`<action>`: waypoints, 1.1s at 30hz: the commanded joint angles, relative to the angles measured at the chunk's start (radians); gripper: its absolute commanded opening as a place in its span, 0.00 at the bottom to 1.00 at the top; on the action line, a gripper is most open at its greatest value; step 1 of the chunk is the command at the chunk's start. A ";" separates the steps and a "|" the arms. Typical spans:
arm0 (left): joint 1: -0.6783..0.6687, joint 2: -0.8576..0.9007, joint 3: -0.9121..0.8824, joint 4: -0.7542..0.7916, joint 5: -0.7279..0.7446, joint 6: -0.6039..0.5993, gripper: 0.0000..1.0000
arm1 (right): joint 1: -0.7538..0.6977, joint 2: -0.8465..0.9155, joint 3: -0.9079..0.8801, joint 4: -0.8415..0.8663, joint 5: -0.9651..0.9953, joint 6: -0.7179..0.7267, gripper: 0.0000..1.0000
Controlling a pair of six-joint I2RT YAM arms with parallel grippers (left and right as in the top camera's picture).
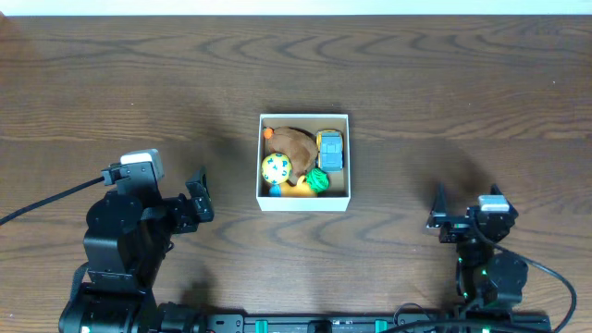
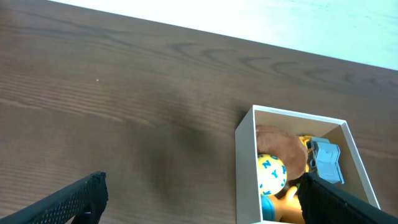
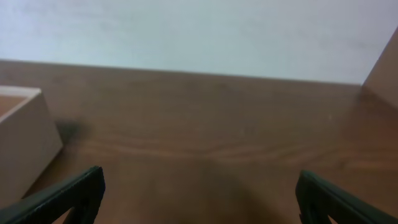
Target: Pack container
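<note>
The container (image 1: 258,163), a small white-walled square box, sits mid-table. Inside lie a brown plush (image 1: 294,141), a yellow ball with blue marks (image 1: 276,168), a blue-grey toy car (image 1: 329,150), a green toy (image 1: 318,179) and an orange toy (image 1: 296,190). My left gripper (image 1: 200,193) stands open to the box's left, apart from it. My right gripper (image 1: 437,211) is open to its lower right. The left wrist view shows the open gripper (image 2: 202,194) over bare wood, with the container (image 2: 245,168), ball (image 2: 271,174) and car (image 2: 326,160) to the right. The right wrist view shows its open gripper (image 3: 199,194) holding nothing, with the container's corner (image 3: 25,143) at the left.
Dark wood table (image 1: 139,83) stretches all round the box. Its far edge (image 1: 296,11) meets a pale floor or wall. A black cable (image 1: 46,199) trails from the left arm toward the left edge. A blurred tan surface (image 3: 382,68) shows at the right wrist view's upper right.
</note>
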 commanded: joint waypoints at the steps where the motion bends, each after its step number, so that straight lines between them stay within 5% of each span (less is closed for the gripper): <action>1: -0.001 0.000 0.000 0.000 -0.011 0.006 0.98 | 0.009 0.050 -0.002 -0.004 -0.008 0.014 0.99; 25: -0.001 0.000 0.000 0.000 -0.011 0.006 0.98 | 0.009 0.132 -0.002 -0.004 -0.008 0.014 0.99; 33: -0.001 0.000 0.000 0.000 -0.011 0.006 0.98 | 0.010 0.003 -0.002 -0.006 -0.002 0.014 0.99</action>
